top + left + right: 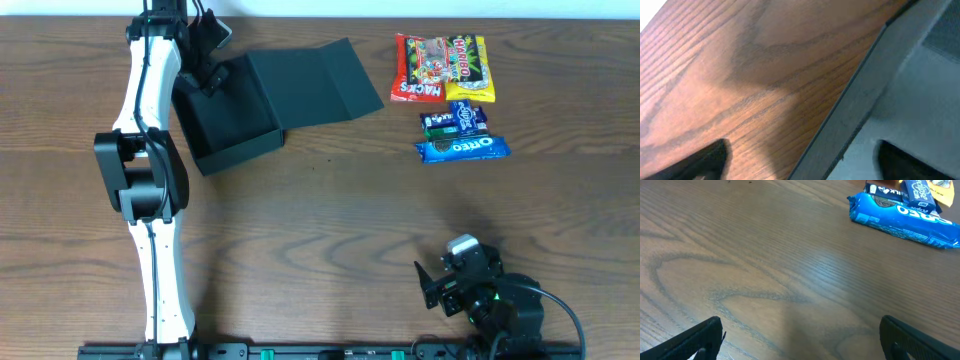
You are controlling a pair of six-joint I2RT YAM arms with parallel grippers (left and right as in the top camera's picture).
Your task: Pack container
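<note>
Overhead showed one dark teal-black, low-walled square cardboard container (235, 115), flap lid (320, 85) open, by the far edge of the wooden tabletop (330, 220), left of its middle. It also showed several snacks right of the middle, among them a red packet (420, 68), a yellow packet (468, 68), a small dark-blue packet (455, 120) and a long blue Oreo packet (462, 148). The left wrist view showed the left hand (205, 85) spread astride the container's wall; the right wrist view showed the right hand (432, 285) spread above bare wood.

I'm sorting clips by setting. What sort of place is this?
Likely a robotics lab or test bench, not a home: a white-and-black robot arm and a second, folded black arm stand at one edge of a plain wood-grain table, with a dark matte cardboard box and bright wrapped snack packets laid out.
</note>
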